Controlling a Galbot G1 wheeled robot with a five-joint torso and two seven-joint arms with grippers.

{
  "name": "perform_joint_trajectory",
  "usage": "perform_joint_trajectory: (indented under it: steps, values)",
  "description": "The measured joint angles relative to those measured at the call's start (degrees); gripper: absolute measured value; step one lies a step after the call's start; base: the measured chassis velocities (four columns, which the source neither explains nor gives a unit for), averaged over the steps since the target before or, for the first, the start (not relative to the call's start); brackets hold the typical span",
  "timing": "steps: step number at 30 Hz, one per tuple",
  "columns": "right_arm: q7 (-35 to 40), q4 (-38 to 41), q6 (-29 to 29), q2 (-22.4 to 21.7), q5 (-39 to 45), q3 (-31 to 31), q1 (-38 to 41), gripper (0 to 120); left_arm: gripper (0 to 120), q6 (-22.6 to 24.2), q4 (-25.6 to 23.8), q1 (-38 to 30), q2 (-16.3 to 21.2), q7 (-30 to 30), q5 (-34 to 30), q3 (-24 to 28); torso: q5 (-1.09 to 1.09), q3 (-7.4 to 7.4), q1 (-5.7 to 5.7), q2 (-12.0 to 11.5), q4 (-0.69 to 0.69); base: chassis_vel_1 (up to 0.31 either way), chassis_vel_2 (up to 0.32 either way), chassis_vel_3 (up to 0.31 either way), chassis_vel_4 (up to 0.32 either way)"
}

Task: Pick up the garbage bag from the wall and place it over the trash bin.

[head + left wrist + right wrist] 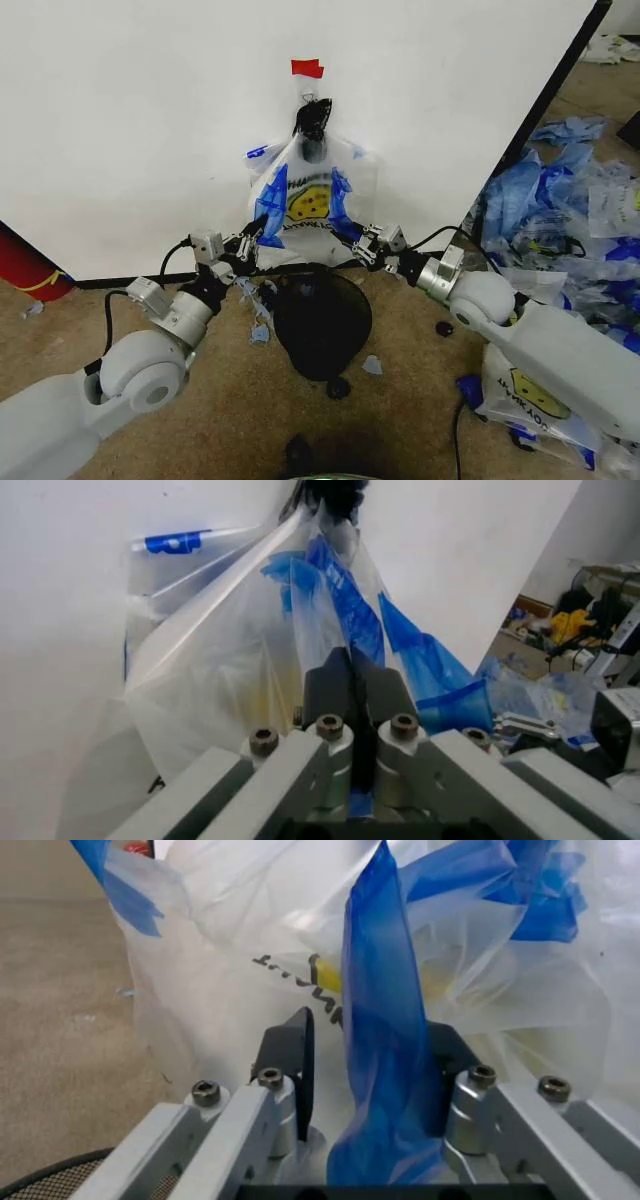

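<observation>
Head view: garbage bag [305, 195] hangs long axis vertical on the wall [130, 120], between left gripper [250, 238] and right gripper [358, 240], above trash bin [322, 322].
Left wrist: jaws clenched on bag edge.
Right wrist: blue edge between parted fingers [290, 1057].

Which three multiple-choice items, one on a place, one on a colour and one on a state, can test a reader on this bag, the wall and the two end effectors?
1. Where is the trash bin?
A. on the carpet below the garbage bag
B. hung on the wall
C. behind the right arm

2. What colour is the tape piece above the bag?
A. green
B. red
C. yellow

3. How is the left end effector?
A. open, away from the bag
B. resting in the bin
C. shut on the bag

Answers: 1 A, the bin stands on the floor under the hanging bag. 2 B, the tape is red. 3 C, its fingers pinch a blue edge; the right end effector stands open around another blue strip.
</observation>
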Motion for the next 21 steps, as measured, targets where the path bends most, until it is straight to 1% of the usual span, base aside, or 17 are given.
perform_joint_trajectory:
  steps: [5,8,10,12,13,14,21]
  values:
    - [0.34,-0.31,-0.30,0.27,0.19,-1.12,0.79,29,0,-0.05,-0.13,0.66,-0.17,0.03,0.31,-0.27,0.00,0.00,0.00,0.00,0.00,0.000,0.000,0.000,0.000]
    - [0.86,-0.32,-0.75,0.39,0.36,-1.50,1.02,19,0,-0.21,-0.30,2.07,-0.07,0.18,0.74,-1.18,-0.01,0.00,0.00,0.00,0.00,0.000,0.000,0.000,0.000]
    - [1.20,-0.26,-0.82,0.44,0.77,-1.89,1.23,10,0,-0.29,-0.44,2.76,0.07,0.28,0.89,-1.73,0.00,0.00,0.00,0.00,0.00,0.000,0.000,0.000,0.000]
    - [1.67,-0.01,-0.87,0.47,1.11,-2.10,1.29,3,0,-0.35,-0.62,3.13,0.25,0.31,0.92,-2.13,-0.01,0.00,0.00,0.00,0.00,0.000,0.000,0.000,0.000]
    - [1.67,-0.01,-0.87,0.47,1.11,-2.10,1.29,3,0,-0.35,-0.62,3.13,0.25,0.31,0.92,-2.13,-0.01,0.00,0.00,0.00,0.00,0.000,0.000,0.000,0.000]
    - [1.92,0.21,-0.87,0.47,1.29,-2.18,1.27,0,0,-0.39,-0.68,3.27,0.33,0.32,0.93,-2.33,-0.01,0.00,0.00,0.00,0.00,0.000,0.000,0.000,0.000]
    - [3.50,2.62,-1.00,-0.45,2.27,-1.92,-0.51,0,0,-0.43,-1.18,3.87,0.45,0.35,0.93,-2.93,0.00,0.00,0.00,0.00,0.00,0.000,0.000,0.000,0.000]
